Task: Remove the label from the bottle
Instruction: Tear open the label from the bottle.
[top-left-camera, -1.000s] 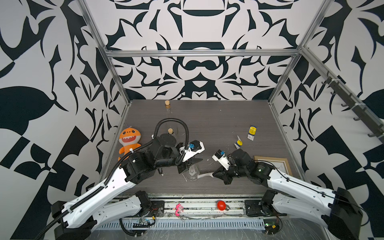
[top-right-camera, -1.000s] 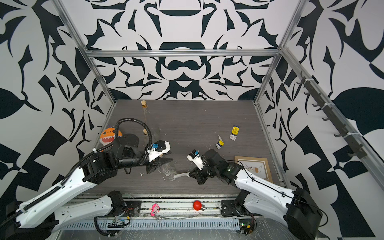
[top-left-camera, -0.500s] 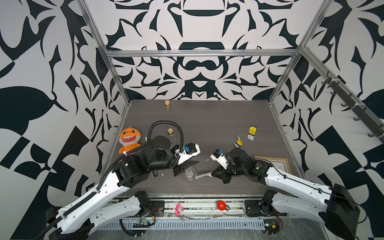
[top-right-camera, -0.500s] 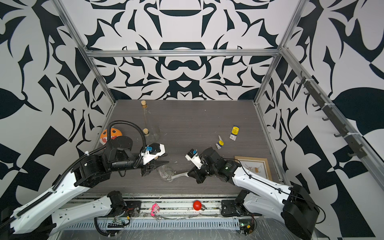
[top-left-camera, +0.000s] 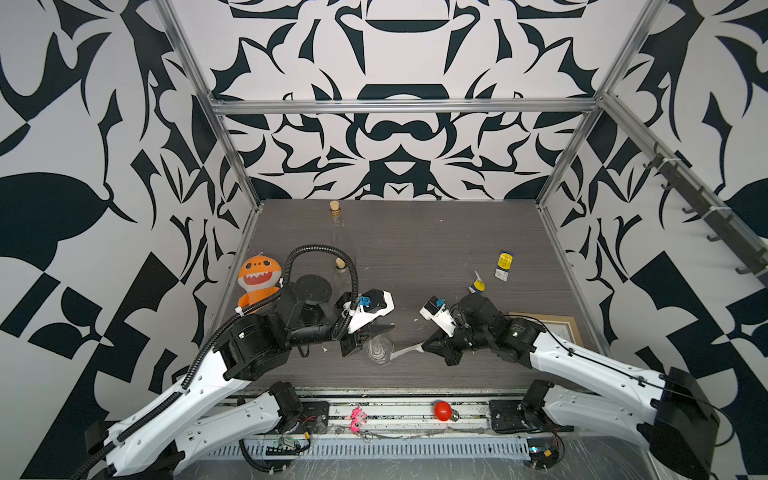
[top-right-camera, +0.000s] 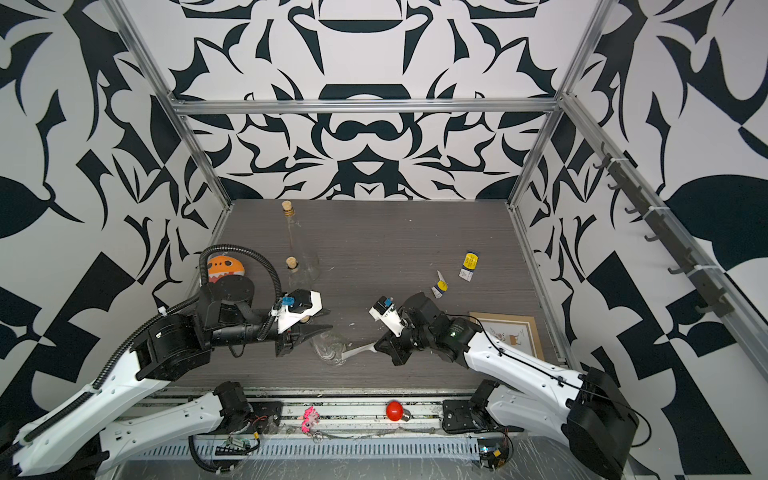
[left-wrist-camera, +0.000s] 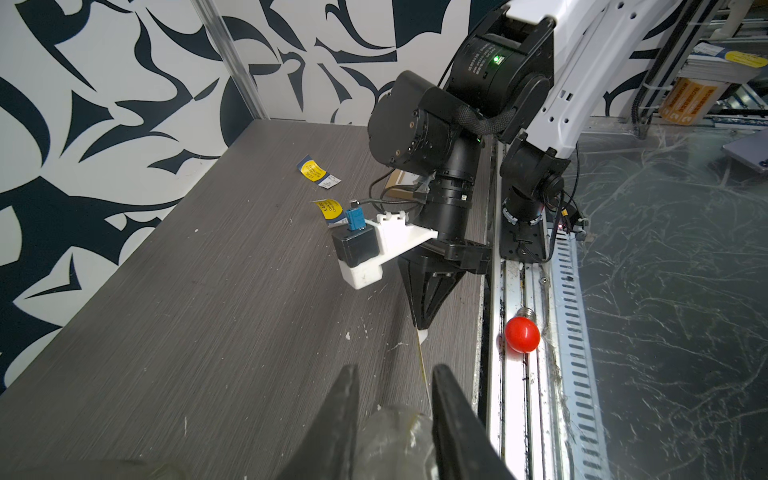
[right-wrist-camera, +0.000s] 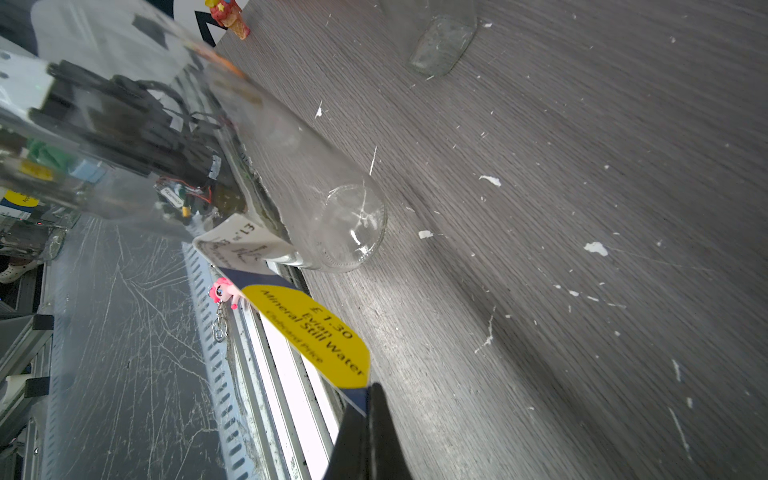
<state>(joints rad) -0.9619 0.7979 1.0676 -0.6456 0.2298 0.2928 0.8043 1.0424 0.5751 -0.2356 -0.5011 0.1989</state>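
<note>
Glass bottle (right-wrist-camera: 332, 216) clamped in left pincer (left-wrist-camera: 395, 374) — right pincer (right-wrist-camera: 371, 390) closed on price label (right-wrist-camera: 307, 328), mostly peeled; end farthest from its tips not yet free.

Bright, even, diffuse light fills the cell. In both top views the grey bench (top-left-camera: 436, 232) shows only faint, soft-edged shadows under the arms. The wide lens stretches the patterned walls (top-left-camera: 83, 166) outward toward the corners, and fine detail there looks slightly soft. In the left wrist view the left gripper (left-wrist-camera: 392, 374), close to the lens, is a little blurred, and the metal rail (left-wrist-camera: 496, 415) beside the bench washes out nearly white. In the right wrist view the bottle (right-wrist-camera: 340, 224) is sharp at its base but smears into a blurred, reflective haze nearer the lens. The label (right-wrist-camera: 307, 332) print is crisp, and a pale sheen lies on the bench beside it.
</note>
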